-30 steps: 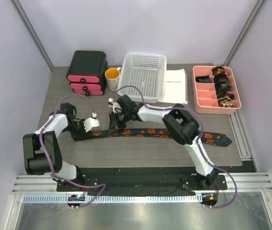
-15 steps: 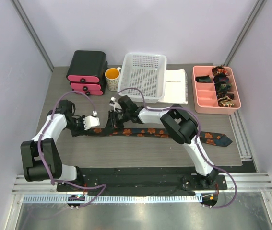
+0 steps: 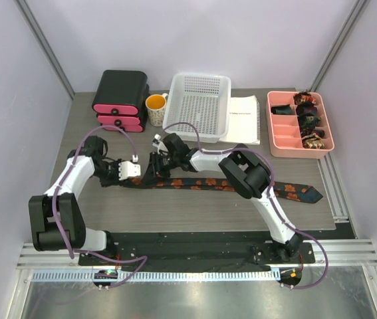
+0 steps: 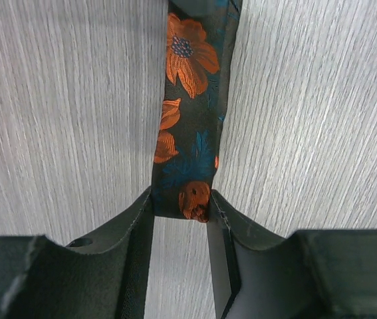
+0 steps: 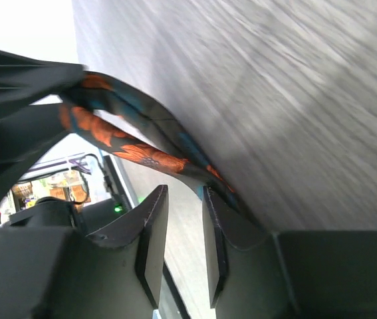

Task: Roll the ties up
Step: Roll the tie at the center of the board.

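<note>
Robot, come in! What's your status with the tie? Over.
Left claw shut on tie, narrow end. Right claw open at the tie, jaws empty. Tie not rolled yet. Mug and basket stand behind, not blocking.

Left arm [image 3: 75,174] bends in from the left side, and the left gripper [image 4: 180,203] is pinched on the tie [image 4: 188,100]. Right arm [image 3: 258,183] stretches way over to the left, elbow up. The right gripper [image 5: 183,194] has its jaws slightly apart, not gripping.
</note>
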Controlling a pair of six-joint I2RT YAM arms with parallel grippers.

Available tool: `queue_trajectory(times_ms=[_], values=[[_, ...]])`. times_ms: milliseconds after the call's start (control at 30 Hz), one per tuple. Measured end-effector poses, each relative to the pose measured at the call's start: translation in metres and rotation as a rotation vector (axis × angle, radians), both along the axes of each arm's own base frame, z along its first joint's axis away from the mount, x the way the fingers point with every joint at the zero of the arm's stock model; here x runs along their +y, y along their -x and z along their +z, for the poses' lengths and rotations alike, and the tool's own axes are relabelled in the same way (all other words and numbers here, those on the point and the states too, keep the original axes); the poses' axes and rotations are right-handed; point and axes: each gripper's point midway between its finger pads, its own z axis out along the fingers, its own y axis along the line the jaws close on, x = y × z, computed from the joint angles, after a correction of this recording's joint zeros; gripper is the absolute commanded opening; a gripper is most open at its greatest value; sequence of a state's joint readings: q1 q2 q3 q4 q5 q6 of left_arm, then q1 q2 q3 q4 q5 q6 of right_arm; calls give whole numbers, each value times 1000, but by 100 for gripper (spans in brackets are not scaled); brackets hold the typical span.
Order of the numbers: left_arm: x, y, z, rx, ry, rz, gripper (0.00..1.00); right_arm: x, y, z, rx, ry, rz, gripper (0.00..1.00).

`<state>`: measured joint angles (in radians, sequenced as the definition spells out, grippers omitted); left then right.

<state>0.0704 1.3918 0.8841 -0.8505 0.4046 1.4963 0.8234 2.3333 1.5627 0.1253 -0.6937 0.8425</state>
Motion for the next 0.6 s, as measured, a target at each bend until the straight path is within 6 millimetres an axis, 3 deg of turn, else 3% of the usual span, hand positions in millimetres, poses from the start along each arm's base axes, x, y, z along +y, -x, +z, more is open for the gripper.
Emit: queue_trajectory(times_ms=[200,433,600], values=[[-13,-4,8,-9,20,-19,39,2,3,-9,21,7,10,29],[-58,-2,15,11,87,-73,39,2,4,-6,23,-3,19,34],[-79,-1,4,75,123,-77,40,-13,8,3,37,-2,14,38]])
